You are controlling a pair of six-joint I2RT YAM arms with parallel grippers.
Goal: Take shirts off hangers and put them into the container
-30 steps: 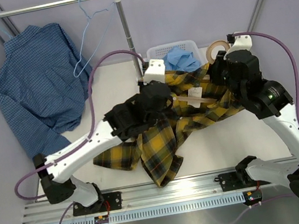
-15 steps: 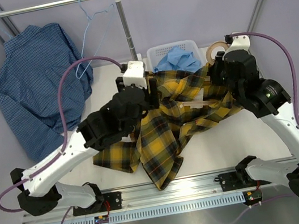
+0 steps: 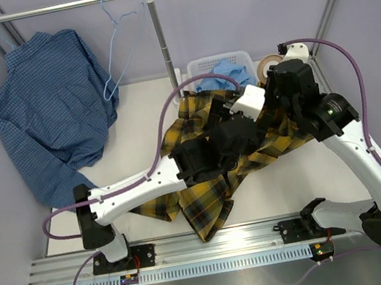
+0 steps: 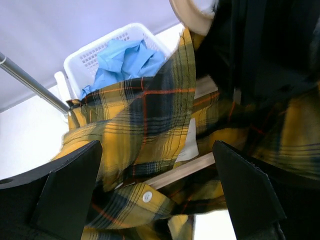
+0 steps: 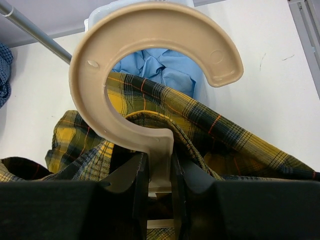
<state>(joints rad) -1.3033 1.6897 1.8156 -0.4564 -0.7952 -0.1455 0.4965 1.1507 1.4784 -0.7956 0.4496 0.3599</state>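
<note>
Hanger (image 5: 87,95) neck pinched in right tool (image 5: 160,172), left tool (image 4: 157,192) spread wide over plaid shirt (image 4: 145,120)

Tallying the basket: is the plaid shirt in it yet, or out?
Out. The plaid shirt hangs over the table beside the basket, which holds only the light blue shirt.

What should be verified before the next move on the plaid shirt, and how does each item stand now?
1. Grip: right hand clamped on the tan hanger below its hook: ok.
2. Readiness: left hand open, holding nothing: ok.
3. Target: plaid shirt directly in front of the left hand: ok.
4. Release: plaid shirt free of the tan hanger: not ok, fabric drapes over its bar.
5. Space: room in the container beside the light blue shirt: cannot tell.
</note>
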